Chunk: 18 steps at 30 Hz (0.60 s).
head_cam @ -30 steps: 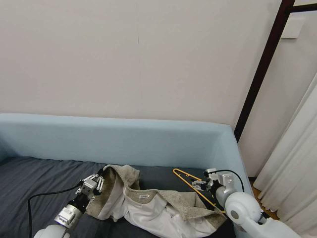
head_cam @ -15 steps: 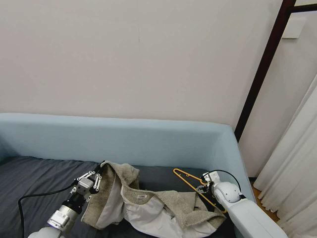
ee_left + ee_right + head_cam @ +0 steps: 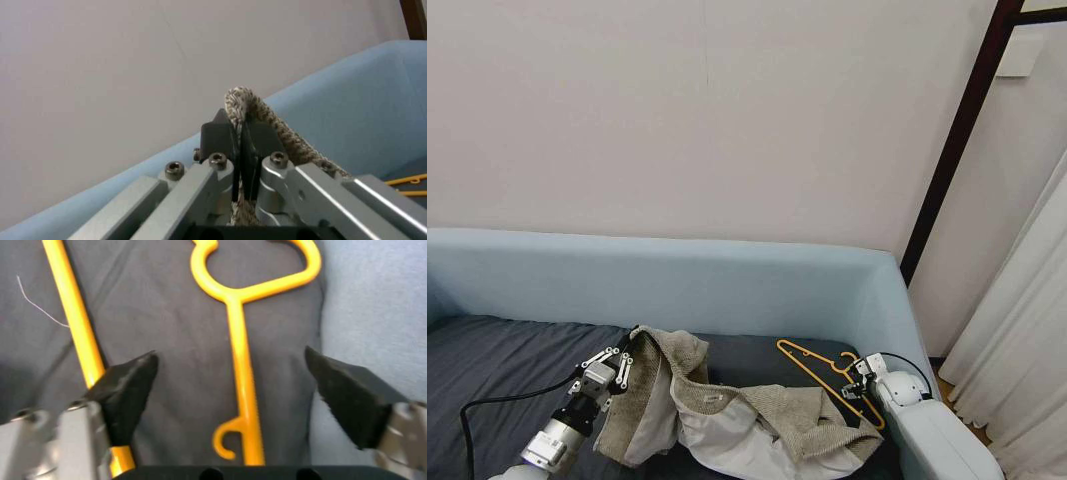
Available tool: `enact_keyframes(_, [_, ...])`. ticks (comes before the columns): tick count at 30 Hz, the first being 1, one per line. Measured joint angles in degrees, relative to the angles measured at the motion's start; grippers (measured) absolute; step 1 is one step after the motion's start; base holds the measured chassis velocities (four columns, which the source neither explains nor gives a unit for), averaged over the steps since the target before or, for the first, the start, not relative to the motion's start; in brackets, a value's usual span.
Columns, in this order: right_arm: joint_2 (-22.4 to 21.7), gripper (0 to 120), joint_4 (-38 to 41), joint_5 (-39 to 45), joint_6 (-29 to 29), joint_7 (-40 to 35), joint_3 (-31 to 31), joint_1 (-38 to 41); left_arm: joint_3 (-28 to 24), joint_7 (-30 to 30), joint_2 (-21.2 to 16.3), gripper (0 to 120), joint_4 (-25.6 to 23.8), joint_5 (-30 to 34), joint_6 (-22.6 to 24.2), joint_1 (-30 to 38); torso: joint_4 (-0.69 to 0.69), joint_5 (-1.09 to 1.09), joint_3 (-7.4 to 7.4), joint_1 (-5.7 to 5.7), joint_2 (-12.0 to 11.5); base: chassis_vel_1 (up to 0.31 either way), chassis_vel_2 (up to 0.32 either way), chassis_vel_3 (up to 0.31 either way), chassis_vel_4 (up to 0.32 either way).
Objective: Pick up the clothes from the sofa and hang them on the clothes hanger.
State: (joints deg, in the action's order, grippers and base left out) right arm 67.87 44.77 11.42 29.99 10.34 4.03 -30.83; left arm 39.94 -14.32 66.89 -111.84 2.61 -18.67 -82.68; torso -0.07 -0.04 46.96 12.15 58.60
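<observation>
The left gripper [image 3: 243, 150] is pressed together on a fold of the beige knit jacket [image 3: 757, 420]. The jacket is held slightly raised at its left end, and the rest is left crumpled on the dark seat cushion [image 3: 507, 350] toward the sofa's right end. The right gripper [image 3: 230, 390] is spread wide just above the orange hanger [image 3: 240, 365], which lies flat on the cushion by the right armrest, just beside the jacket. By this showing the garment has been grasped, the hanger is not yet gripped, and all the hanging is left. The light-blue sofa [image 3: 727, 285] is backed by a plain pale wall [image 3: 677, 110]. A dark door frame [image 3: 957, 140] and a white curtain [image 3: 1027, 330] are seen at the right.
</observation>
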Motion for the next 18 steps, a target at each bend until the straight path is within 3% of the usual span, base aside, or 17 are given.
enact_keyframes(4, [1.5, 67, -3.3, 0.0, -4.6, 0.2, 0.1, 0.9, -0.2, 0.1, 0.1, 0, 0.6, 0.0, 0.0, 0.5, -0.01, 0.0, 0.0, 0.0, 0.0, 0.0, 0.0, 0.0, 0.0])
enact_keyframes(14, [2.8, 35, -5.4, -1.3, -0.2, 0.9, 0.6, 1.8, -1.0, 0.5, -0.5, 0, 2.0, 0.1, 0.0, 2.0, 0.0, -0.01, -0.01, 0.0, 0.0, 0.0, 0.0, 0.0, 0.0])
enact_keyframes(18, [2.5, 14, -5.6, -1.3, -1.2, 1.1, 0.7, 1.7, -1.6, 0.6, -0.7, 0, 2.8, 0.2, 0.0, 2.8, -0.01, 0.0, 0.0, 0.0, 0.0, 0.0, 0.0, 0.0, 0.0])
